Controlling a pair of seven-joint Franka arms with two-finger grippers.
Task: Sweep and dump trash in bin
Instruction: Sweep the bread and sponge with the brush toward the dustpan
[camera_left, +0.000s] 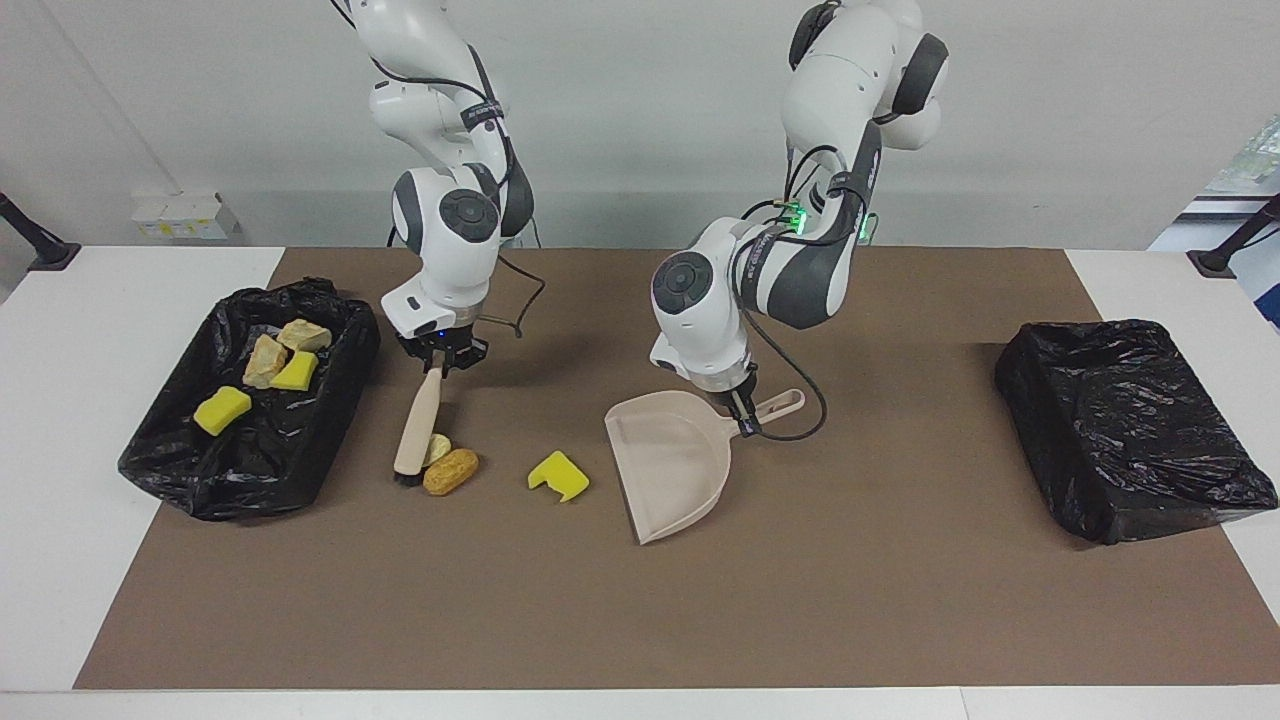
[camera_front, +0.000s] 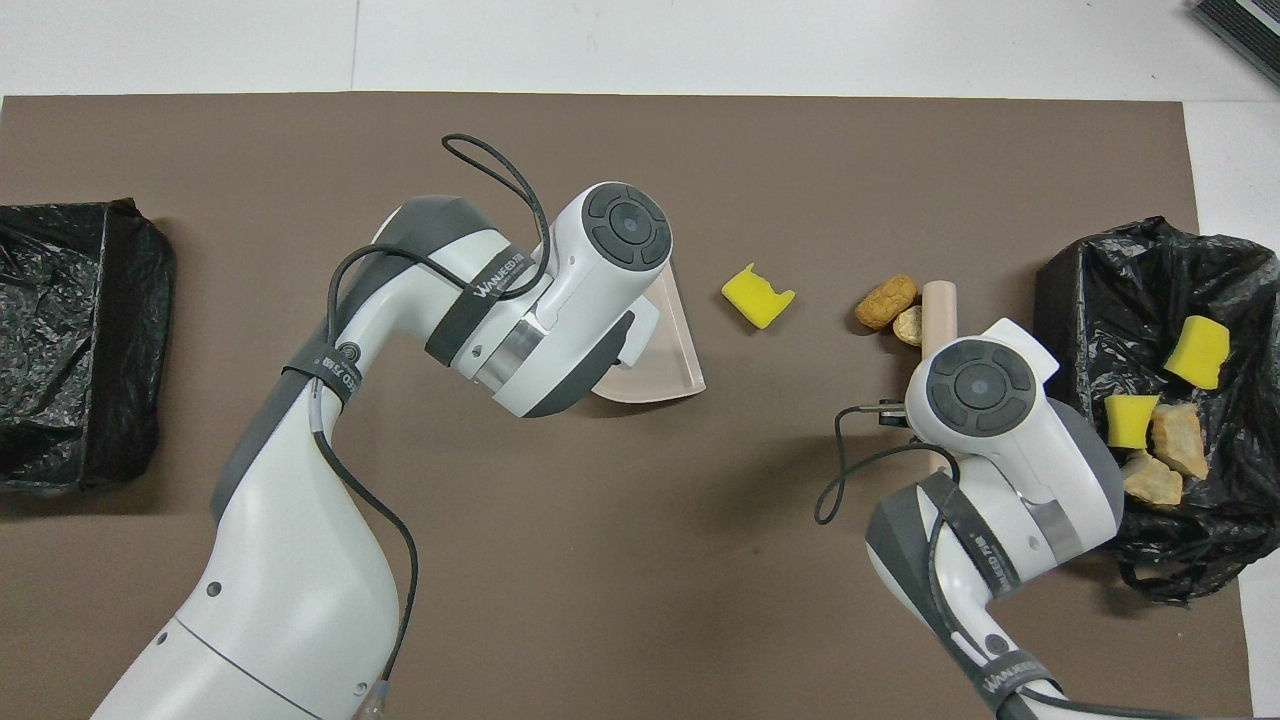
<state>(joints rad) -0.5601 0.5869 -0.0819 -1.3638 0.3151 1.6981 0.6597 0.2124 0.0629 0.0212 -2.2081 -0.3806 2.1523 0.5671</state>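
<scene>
From overhead, the left arm (camera_front: 560, 300) covered most of the dustpan (camera_front: 672, 350) (handle included); the bin (camera_front: 60, 330) at that arm's end was cut off.

Both arms have glossy white rounded shells with dark grey joint sections. Each wrist carries a round dark grey cap bearing a ring of segmented buttons around a central disc. A black strap with white lettering wraps each forearm just above the wrist. A thin black cable runs along each arm and forms a loose loop beside the wrist. A small green light glows at the elbow joint. The fingers are black.
</scene>
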